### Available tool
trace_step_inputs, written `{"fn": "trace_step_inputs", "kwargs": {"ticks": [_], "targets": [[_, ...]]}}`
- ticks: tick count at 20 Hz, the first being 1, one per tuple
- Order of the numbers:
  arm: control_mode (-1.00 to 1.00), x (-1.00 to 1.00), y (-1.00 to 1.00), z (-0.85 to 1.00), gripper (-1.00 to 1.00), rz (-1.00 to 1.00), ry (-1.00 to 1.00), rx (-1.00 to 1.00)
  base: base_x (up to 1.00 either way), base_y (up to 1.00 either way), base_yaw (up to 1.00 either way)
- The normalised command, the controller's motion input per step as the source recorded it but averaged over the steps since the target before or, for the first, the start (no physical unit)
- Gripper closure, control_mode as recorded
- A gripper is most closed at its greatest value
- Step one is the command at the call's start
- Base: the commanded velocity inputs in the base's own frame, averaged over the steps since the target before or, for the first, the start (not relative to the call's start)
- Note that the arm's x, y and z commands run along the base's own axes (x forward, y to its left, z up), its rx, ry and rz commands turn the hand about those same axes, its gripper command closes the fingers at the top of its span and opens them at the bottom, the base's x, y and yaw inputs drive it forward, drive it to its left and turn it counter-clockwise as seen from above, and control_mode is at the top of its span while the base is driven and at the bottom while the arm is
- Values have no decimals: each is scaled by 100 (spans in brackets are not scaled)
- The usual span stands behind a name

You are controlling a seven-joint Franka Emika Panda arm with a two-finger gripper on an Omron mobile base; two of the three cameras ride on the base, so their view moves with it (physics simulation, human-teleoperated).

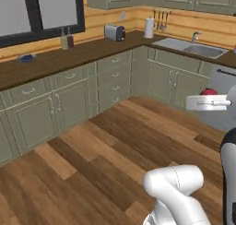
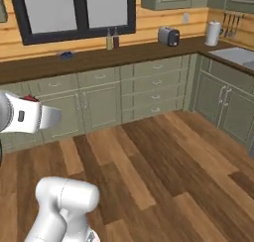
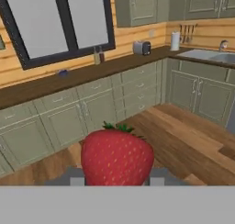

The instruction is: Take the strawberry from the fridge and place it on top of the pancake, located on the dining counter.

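Strawberry (image 3: pixel 117 156) right up close, bottom centre of the hand view, red with green leaves on top, pinched between the two tips of the claw (image 3: pixel 117 178), jaws part-closed against its sides. Over in the left base view, same strawberry peeking red at right edge, mid-height. Beyond: wood floor (image 1: pixel 115 145), green cabinets (image 3: pixel 69 117), dark worktop (image 3: pixel 69 78) with toaster (image 3: pixel 142 47), sink (image 1: pixel 193 46) upper right.

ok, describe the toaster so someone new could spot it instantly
Find the long dark worktop under the black-framed window. Follow it towards the sink corner: the toaster sits against the wooden wall, before the paper towel roll. It is a boxy silver appliance, unlike the slim bottles.
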Motion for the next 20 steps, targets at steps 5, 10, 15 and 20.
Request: {"fn": "trace_step_inputs", "kwargs": {"ticks": [5, 10, 15, 20], "targets": [[100, 0, 0, 0, 100, 0, 0, 0, -2, 0, -92], [100, 0, 0, 0, 100, 0, 0, 0, -9, 0, -92], [100, 0, 0, 0, 100, 0, 0, 0, -26, 10, -91], [100, 0, 0, 0, 100, 0, 0, 0, -25, 55, -80]]}}
